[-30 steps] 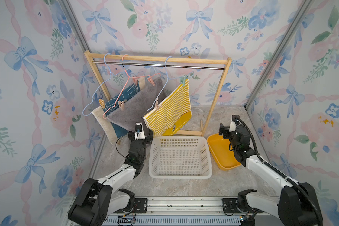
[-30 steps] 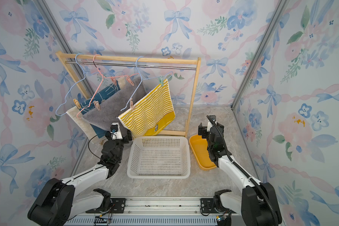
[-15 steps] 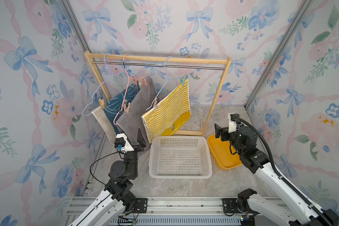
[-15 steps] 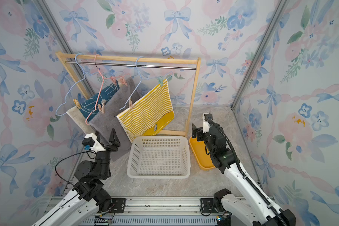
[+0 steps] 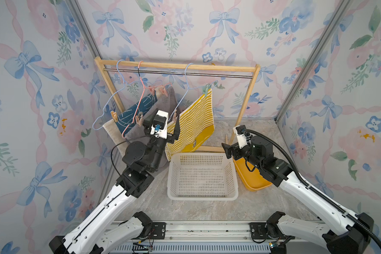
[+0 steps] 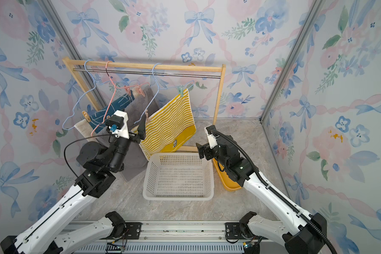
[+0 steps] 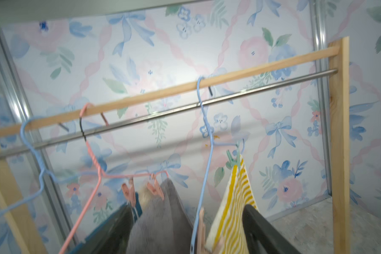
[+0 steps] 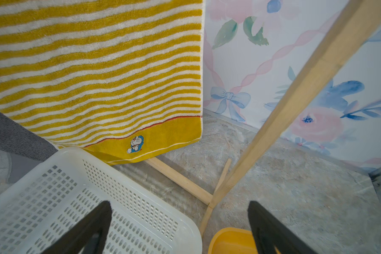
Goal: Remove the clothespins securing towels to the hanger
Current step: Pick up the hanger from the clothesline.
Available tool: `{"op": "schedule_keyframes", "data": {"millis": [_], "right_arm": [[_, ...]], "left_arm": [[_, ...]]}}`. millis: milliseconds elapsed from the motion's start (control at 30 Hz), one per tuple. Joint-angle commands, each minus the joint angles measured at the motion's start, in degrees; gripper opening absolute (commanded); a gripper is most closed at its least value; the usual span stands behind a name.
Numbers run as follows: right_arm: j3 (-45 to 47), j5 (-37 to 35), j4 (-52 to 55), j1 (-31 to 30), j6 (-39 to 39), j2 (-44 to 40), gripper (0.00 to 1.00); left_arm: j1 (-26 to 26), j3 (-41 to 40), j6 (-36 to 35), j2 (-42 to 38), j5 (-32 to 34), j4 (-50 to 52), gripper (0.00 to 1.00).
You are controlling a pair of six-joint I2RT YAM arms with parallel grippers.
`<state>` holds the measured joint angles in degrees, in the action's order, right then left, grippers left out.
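Observation:
Three towels hang by clothespins from wire hangers on a wooden rack [image 5: 176, 65]: dark blue [image 5: 141, 105], grey [image 5: 163, 104] and yellow striped [image 5: 196, 118]. A green clothespin [image 5: 205, 90] pins the yellow towel's upper corner and a peach clothespin [image 7: 200, 231] its lower corner. Two pink clothespins [image 7: 128, 193] sit on the pink hanger [image 5: 141, 96]. My left gripper [image 7: 189, 220] is raised and open, its jaws standing either side of the peach clothespin, the blue hanger wire and the edges of the grey and yellow towels. My right gripper [image 8: 178, 220] hangs open and empty over the basket's corner.
A white perforated basket [image 5: 201, 176] sits on the floor in front of the rack. A yellow tray [image 5: 251, 180] lies to its right, under my right arm. The rack's wooden foot [image 8: 180, 180] and post stand just beyond the basket.
My left arm has risen up to the yellow towel's lower clothespin, jaws narrowing slightly. The grey towel swung. My right arm lifted and shifted slightly toward the basket.

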<state>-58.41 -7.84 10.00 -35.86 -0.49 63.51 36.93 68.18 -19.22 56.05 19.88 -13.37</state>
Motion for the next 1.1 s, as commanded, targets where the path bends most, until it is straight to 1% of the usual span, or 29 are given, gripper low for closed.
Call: {"op": "schedule_keyframes", "data": {"millis": [0, 100, 167, 267, 333, 400, 533, 700, 867, 933, 1000, 1033, 1067], "right_arm": [[-3.2, 2.4, 2.2, -1.0, -0.4, 0.4, 0.99], [-3.3, 3.4, 1.9, -1.3, -0.7, 0.5, 0.98], [-3.0, 3.8, 1.4, -1.5, -0.8, 0.3, 0.99], [-2.6, 4.1, 0.9, -1.7, -1.4, 0.3, 0.98], [-2.1, 4.0, 0.7, -1.8, -1.7, 0.3, 0.98], [-1.7, 3.7, 0.4, -1.8, -1.9, 0.2, 0.98], [-0.3, 3.5, -0.7, -1.8, -2.0, 0.2, 0.98], [0.7, 3.4, -1.8, -1.8, -1.5, 0.9, 0.98], [1.3, 3.3, -2.1, -1.9, -1.4, 1.0, 0.98], [1.7, 3.1, -2.4, -1.9, -1.5, 0.8, 0.98], [2.0, 2.9, -2.6, -1.9, -1.4, 0.7, 0.98], [2.2, 2.7, -2.6, -1.9, -1.4, 0.6, 0.98], [2.3, 2.7, -2.6, -1.9, -1.4, 0.7, 0.98]], "left_arm": [[-2.6, 13.3, -4.9, 6.7, -12.0, 10.6, 0.82], [-7.4, 24.7, -5.0, 13.9, -18.6, 19.8, 0.81], [-11.3, 30.6, -4.8, 18.6, -22.2, 25.0, 0.77], [-16.0, 34.8, -4.2, 22.3, -29.3, 29.5, 0.75], [-19.3, 35.3, -3.2, 23.4, -35.8, 30.6, 0.71], [-21.3, 34.9, -3.4, 23.9, -40.1, 31.6, 0.69], [-22.3, 31.9, -4.3, 23.4, -43.0, 32.2, 0.62], [-22.4, 29.1, -4.6, 22.3, -46.0, 32.1, 0.56], [-22.4, 28.3, -3.8, 23.0, -45.8, 32.1, 0.47], [-22.4, 28.0, -3.3, 23.6, -45.5, 32.0, 0.38], [-22.3, 27.9, -2.8, 24.4, -45.4, 32.1, 0.25], [-22.2, 27.9, -2.6, 24.6, -45.3, 32.1, 0.17], [-22.0, 28.0, -2.3, 25.0, -45.0, 32.1, 0.04]]}}
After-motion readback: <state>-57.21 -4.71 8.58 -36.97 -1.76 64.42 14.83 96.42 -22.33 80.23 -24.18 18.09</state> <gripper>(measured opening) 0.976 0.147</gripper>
